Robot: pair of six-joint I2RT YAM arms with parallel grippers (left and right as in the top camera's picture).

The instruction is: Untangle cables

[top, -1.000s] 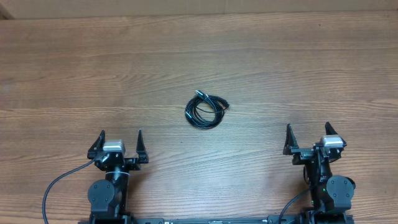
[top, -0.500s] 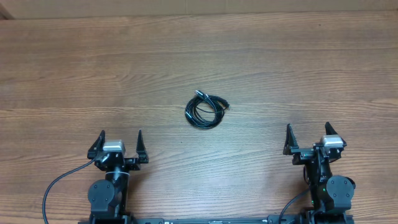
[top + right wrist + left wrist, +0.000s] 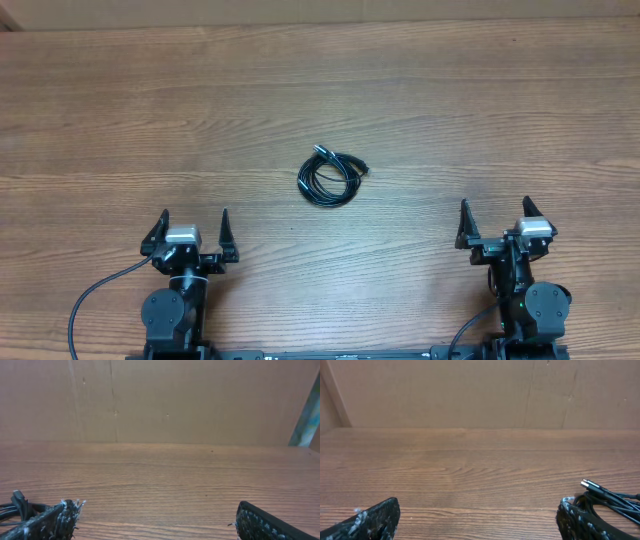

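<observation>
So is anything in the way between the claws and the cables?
No, nothing visible. Only bare wooden table lies between the coiled cables and the open left claw and right claw.

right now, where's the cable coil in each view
overhead: coil near the centre of the picture.
left wrist: coil at the lower right edge, cut off.
right wrist: coil in the lower left corner, partly hidden.
shared landmark: the plug sticking out of it.

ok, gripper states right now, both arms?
left gripper: open, holding nothing.
right gripper: open, holding nothing.
</observation>
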